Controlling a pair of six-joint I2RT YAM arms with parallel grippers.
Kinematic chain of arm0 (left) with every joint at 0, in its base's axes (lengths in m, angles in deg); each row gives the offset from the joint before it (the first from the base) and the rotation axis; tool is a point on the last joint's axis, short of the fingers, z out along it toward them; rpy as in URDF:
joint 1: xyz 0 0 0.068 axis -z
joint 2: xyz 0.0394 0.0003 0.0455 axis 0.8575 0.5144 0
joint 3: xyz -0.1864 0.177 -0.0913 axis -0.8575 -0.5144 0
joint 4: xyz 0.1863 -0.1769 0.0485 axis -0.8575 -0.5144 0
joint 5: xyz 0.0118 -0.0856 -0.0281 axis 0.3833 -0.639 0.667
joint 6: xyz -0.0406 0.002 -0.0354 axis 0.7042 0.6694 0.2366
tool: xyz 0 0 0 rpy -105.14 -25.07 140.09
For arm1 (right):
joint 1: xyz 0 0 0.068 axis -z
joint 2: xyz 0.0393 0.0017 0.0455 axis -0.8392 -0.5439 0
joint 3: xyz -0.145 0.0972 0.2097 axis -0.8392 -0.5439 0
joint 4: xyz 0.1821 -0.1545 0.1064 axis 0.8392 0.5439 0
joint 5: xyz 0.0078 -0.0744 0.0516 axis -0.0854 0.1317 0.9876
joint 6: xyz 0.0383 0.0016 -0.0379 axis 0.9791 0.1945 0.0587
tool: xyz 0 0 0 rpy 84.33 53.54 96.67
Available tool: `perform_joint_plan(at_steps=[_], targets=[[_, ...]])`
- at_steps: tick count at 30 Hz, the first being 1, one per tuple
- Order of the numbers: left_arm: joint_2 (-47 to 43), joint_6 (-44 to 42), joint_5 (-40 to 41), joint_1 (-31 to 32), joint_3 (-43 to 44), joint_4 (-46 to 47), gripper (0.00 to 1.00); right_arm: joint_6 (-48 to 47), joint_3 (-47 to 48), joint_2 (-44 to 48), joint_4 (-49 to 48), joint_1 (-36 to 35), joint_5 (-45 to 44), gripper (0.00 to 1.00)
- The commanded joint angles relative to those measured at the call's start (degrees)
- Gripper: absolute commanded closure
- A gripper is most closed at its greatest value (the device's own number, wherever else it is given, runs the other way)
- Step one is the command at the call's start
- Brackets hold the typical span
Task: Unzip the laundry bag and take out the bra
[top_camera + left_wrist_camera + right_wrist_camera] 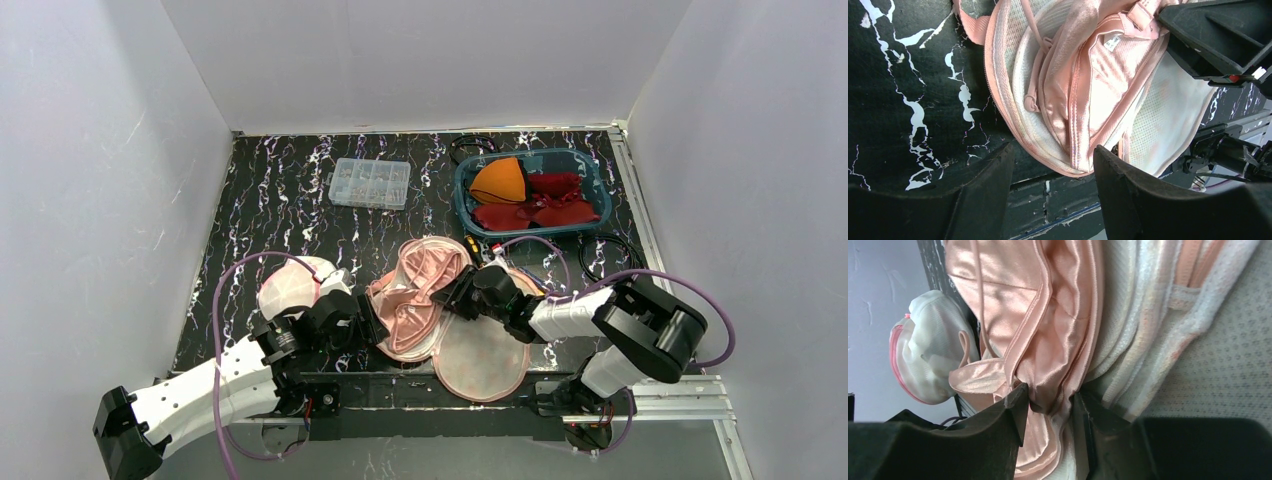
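right gripper (1048,396): jaws drawn narrow, pinching a fold of the pink satin bra (1013,305) between its two black fingers (1008,425)
left gripper (1053,150): jaws wide apart, gripping nothing; the rim of the white mesh laundry bag with pink trim (1168,115) lies just off its fingertips
pink satin bra: bunched on one opened half of the bag, between the two grippers
white mesh laundry bag with pink trim: unzipped, spread at the near edge of the black marbled table (280,200); its other round half lies bare beneath the right arm
second white mesh pouch (288,287): closed, just beyond the left gripper
teal plastic basket (462,195): far right, holding red and orange garments (540,205)
clear compartment box (370,183): far centre, well apart from the bags
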Motion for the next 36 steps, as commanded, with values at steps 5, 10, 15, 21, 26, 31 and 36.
perform_joint_plan(at_steps=[5,10,15,21,26,31,36], targets=[[0.17,-0.18,-0.26,0.17,-0.57,-0.67,0.43,0.34,-0.24,-1.45,-6.96,-0.47,0.64,0.4],[0.63,-0.11,-0.4,0.17,-0.61,-0.57,0.43,1.23,0.1,-3.69,-10.02,-0.59,1.28,0.37],[1.0,-0.17,-0.62,0.14,-0.74,-0.52,0.43,1.95,1.29,-6.31,-12.43,-0.9,2.14,0.51],[0.84,-0.33,-0.75,0.17,-0.91,-0.57,0.43,2.03,1.7,-6.64,-13.19,-1.21,2.78,0.74],[0.8,-0.3,-0.75,0.19,-1.02,-0.79,0.44,-0.72,2.92,-2.89,-7.89,-1.43,2.83,0.99],[0.18,-0.34,-0.42,0.16,-0.83,-1.33,0.44,-6.0,5.1,3.24,1.99,-1.91,1.55,0.99],[-0.68,-0.22,-0.01,0.19,-0.83,-1.98,0.44,-11.76,8.37,8.87,12.29,-1.98,0.44,0.99]])
